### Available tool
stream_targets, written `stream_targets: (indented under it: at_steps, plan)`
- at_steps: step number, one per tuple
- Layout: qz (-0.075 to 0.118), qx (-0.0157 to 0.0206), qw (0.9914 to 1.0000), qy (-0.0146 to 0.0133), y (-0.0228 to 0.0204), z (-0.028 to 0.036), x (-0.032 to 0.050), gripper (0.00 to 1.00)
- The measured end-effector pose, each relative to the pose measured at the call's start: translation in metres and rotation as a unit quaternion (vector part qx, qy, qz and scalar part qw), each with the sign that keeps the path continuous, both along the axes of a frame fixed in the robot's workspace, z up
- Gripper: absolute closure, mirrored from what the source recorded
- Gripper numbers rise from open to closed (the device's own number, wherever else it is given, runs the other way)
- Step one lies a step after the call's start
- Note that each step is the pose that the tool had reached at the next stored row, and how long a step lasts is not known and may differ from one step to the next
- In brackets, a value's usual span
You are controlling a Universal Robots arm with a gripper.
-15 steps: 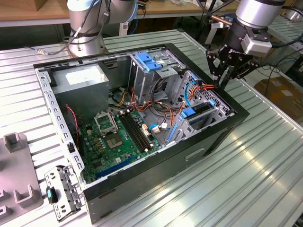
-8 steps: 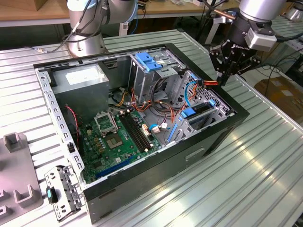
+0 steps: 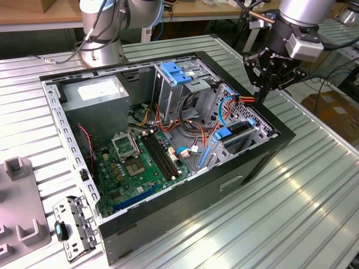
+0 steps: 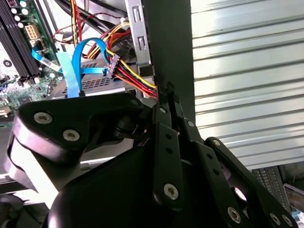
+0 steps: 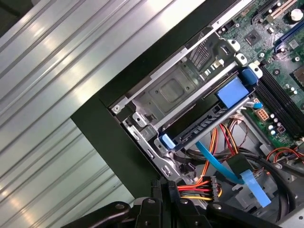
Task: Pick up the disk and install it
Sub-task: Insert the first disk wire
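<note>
The disk [image 5: 209,124], dark grey with blue carrier tabs, is sitting slotted in the case's [image 3: 235,168] drive cage. The gripper [image 3: 262,92] is hovering over the case rim, jaws nearly closed, holding the red and yellow cables.

Open computer case [image 3: 263,151] with green motherboard [image 3: 134,168] on ribbed metal table [image 3: 291,218].

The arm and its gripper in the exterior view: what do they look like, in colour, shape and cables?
The arm is silver-grey and round, with a light grey box at its wrist and black cables running alongside. The gripper is matte black, built of jointed links with small print on its body. In the second wrist view, silver screw heads dot the black links.
</note>
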State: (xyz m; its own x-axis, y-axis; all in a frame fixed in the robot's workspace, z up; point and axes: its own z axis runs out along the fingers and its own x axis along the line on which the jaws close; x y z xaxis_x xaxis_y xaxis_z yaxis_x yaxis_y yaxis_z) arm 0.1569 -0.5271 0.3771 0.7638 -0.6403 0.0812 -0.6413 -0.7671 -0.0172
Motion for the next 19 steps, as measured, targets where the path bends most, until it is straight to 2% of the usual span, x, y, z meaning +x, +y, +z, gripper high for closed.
stream_targets:
  at_steps: [3, 4, 7, 10, 13, 16, 18, 19]
  plan:
    - [-0.020, -0.0001, 0.99981, 0.0000, 0.0000, -0.0006, -0.0001, 0.84]
    - [-0.032, -0.0001, 0.99949, 0.0000, 0.0000, -0.0009, -0.0001, 0.84]
    - [-0.052, -0.0001, 0.99866, 0.0000, 0.0000, -0.0012, -0.0001, 0.84]
    - [-0.062, -0.0001, 0.99810, 0.0000, 0.0001, -0.0013, -0.0009, 0.84]
    - [-0.067, -0.0001, 0.99779, 0.0000, 0.0000, -0.0014, -0.0064, 0.84]
    - [-0.113, -0.0001, 0.99364, 0.0000, 0.0000, -0.0014, -0.0066, 0.84]
    - [-0.127, -0.0001, 0.99193, 0.0000, 0.0000, -0.0015, -0.0066, 0.84]
    - [-0.131, -0.0001, 0.99135, 0.0000, 0.0000, -0.0015, -0.0068, 0.84]
